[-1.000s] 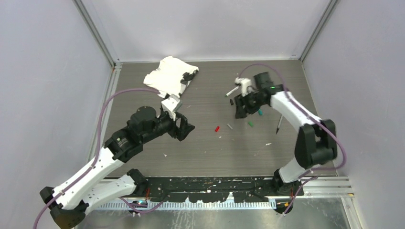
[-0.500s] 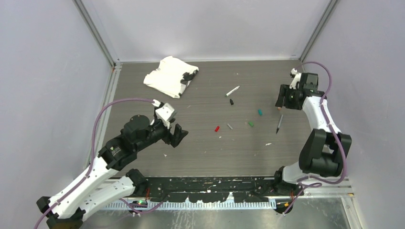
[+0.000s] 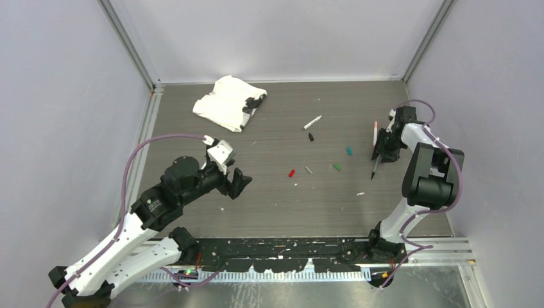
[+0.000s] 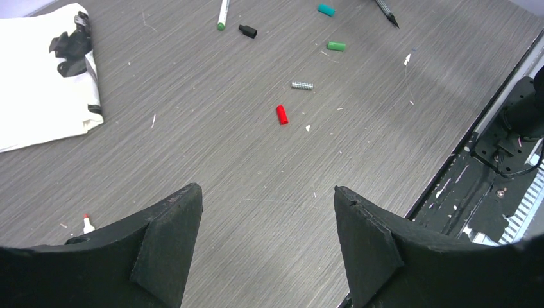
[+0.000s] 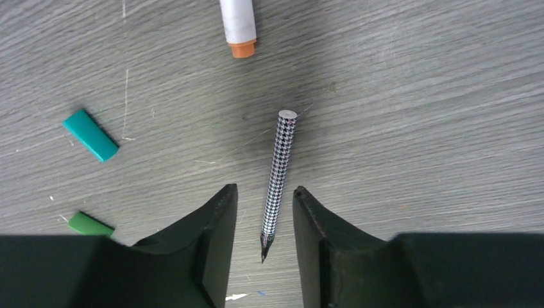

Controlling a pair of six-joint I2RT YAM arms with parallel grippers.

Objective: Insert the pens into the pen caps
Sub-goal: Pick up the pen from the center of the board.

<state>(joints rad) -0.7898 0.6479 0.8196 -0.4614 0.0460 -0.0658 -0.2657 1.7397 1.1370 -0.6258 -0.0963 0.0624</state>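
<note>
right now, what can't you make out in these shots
Right wrist view: white pen cut off by the top edge; only its orange end and part of the white barrel show.
Top external view: right gripper, jaws hidden under its own wrist.
Left wrist view: dark pen cut by the top edge.
Top external view: black item on the white cloth, too small to identify.

The right arm (image 3: 428,176) folds sharply, elbow raised, with its wrist bent down over the grey pen (image 5: 282,154). The right gripper (image 5: 264,190) sits low, one finger on either side of the pen's pointed end. The fingers are narrowly parted and neither touches the barrel. Well to the left of the pen, the left arm (image 3: 128,224) reaches forward from its base and angles toward the pen. The left gripper (image 4: 266,196) hangs clear of the surface, jaws spread wide and empty.
</note>
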